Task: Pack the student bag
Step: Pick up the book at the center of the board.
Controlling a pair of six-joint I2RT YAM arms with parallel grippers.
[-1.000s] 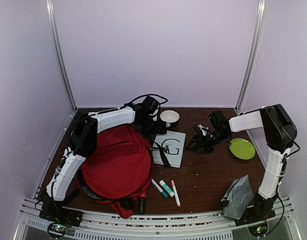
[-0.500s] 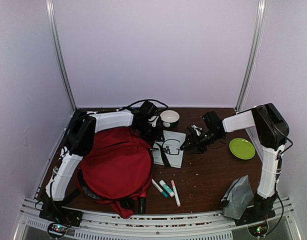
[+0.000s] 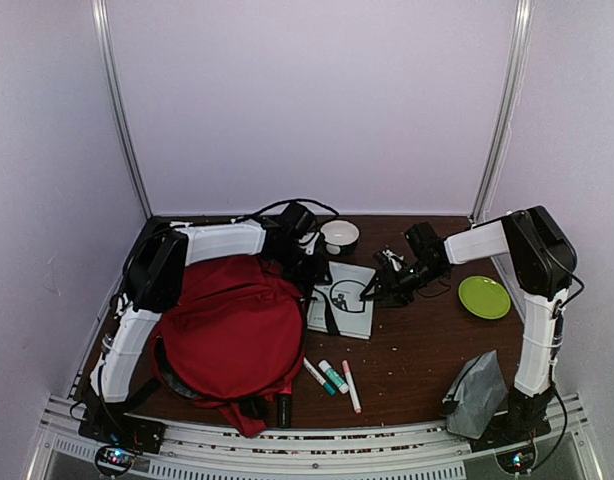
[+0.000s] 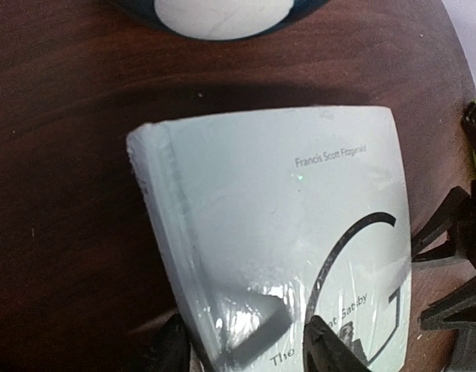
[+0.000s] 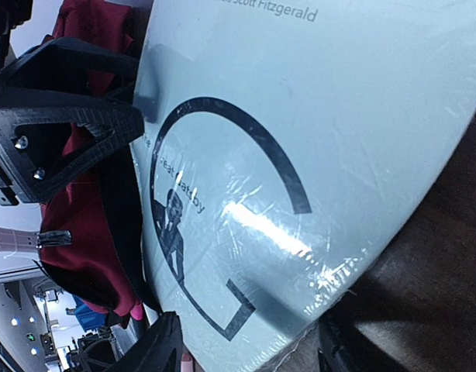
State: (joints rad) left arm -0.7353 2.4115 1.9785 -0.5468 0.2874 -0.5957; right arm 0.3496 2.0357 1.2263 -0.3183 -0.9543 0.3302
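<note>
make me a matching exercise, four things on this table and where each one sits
Things
1. student bag
2. green plate
3. grey pouch
4. bowl

Places
a. far side, just beyond the book
b. near right corner of the table
c. left half of the table
d. right edge, well past the book

Pairs: 1-c, 2-d, 3-b, 4-a
</note>
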